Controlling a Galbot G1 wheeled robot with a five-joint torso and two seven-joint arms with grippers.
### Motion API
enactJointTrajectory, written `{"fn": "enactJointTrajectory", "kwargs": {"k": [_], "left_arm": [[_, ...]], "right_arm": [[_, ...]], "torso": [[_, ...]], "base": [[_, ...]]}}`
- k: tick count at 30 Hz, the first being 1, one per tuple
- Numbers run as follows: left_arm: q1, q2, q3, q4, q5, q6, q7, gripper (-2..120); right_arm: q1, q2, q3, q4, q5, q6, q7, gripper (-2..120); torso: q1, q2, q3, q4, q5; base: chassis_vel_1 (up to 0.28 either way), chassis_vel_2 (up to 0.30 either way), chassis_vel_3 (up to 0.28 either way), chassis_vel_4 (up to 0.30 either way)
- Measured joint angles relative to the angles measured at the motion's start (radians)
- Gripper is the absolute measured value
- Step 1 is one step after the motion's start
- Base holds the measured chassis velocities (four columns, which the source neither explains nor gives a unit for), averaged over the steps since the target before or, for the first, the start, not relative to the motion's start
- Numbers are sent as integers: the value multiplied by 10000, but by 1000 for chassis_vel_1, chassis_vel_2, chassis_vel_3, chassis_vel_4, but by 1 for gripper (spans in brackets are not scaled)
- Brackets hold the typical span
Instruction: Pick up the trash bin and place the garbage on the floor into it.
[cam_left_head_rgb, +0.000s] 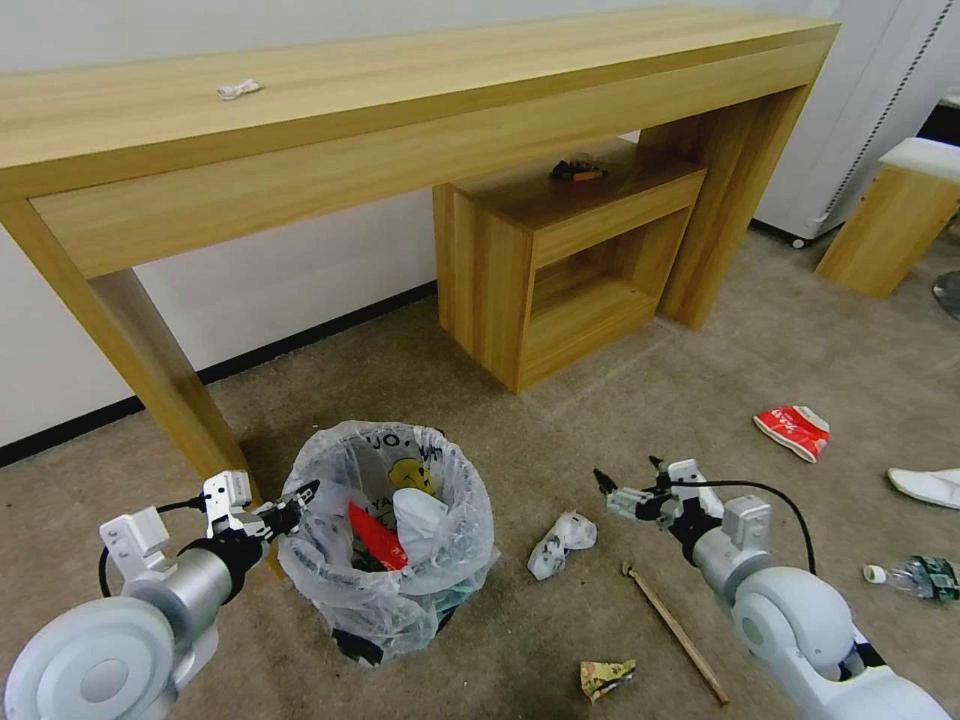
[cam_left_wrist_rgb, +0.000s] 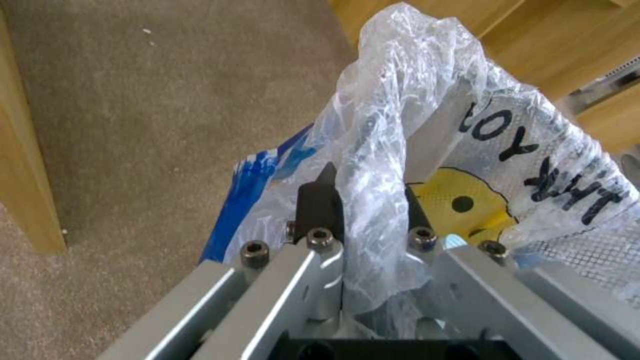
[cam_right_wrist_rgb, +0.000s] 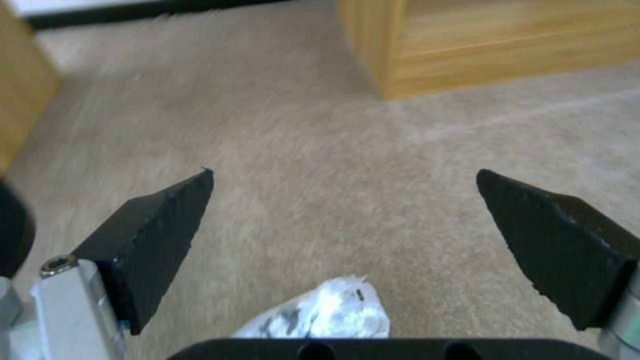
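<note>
1. The left claw (cam_left_head_rgb: 300, 497) is clamped on the bag-covered rim of the bin (cam_left_head_rgb: 390, 540); in the left wrist view the crinkly plastic (cam_left_wrist_rgb: 373, 210) is pinched between its dark fingers (cam_left_wrist_rgb: 319, 210).
2. The bin stands on the carpet (cam_left_head_rgb: 560, 390) just beside the table leg (cam_left_head_rgb: 150, 370), directly ahead of the left claw. Its bag shows a yellow cartoon face (cam_left_wrist_rgb: 460, 205) and black letters.
3. Inside the bin lie a red wrapper (cam_left_head_rgb: 377, 537) and a white crumpled piece (cam_left_head_rgb: 418, 518).
4. The right claw (cam_left_head_rgb: 630, 480) hangs wide open above the carpet, its two black fingers (cam_right_wrist_rgb: 160, 235) well apart and touching nothing.
5. A crumpled white paper (cam_left_head_rgb: 560, 541) lies on the carpet just below and slightly to the left of the right claw; it shows near the claw's base in the right wrist view (cam_right_wrist_rgb: 320, 315).
6. A wooden stick (cam_left_head_rgb: 675, 630) lies under the right arm, behind the claw.
7. A red wrapper on the carpet (cam_left_head_rgb: 792, 430), a white slipper (cam_left_head_rgb: 925, 486) and a clear bottle (cam_left_head_rgb: 915, 577) lie well to the right of the right claw.
8. A small yellowish wrapper (cam_left_head_rgb: 605, 677) lies behind the right claw, nearer the robot.
</note>
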Motion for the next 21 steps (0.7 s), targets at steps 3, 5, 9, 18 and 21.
{"fn": "enactJointTrajectory", "kwargs": {"k": [3, 5, 9, 18, 21], "left_arm": [[-16, -7, 14, 26, 16, 0, 0, 3], [-19, -21, 35, 26, 25, -1, 1, 3], [-19, -34, 46, 25, 35, -1, 7, 3], [28, -28, -20, -18, 40, 0, 21, 3], [41, -28, -21, -29, 47, 1, 23, 3]], "right_arm": [[297, -117, -187, -453, -354, 171, -581, 100], [532, -146, -298, -689, -500, 234, -818, 100], [1065, -154, -517, -1183, -898, 320, -1384, 100], [1974, 62, -1064, -2519, -2263, 878, -2504, 100], [2135, 135, -1178, -2865, -2616, 1082, -2712, 100]], "torso": [[0, 0, 0, -1, 0], [0, 0, 0, 1, 1], [0, 0, 0, 2, 0], [0, 0, 0, 1, 0], [0, 0, 0, 0, 0]], "base": [[0, 0, 0, 0], [0, 0, 0, 0], [0, 0, 0, 0], [0, 0, 0, 0], [0, 0, 0, 0]]}}
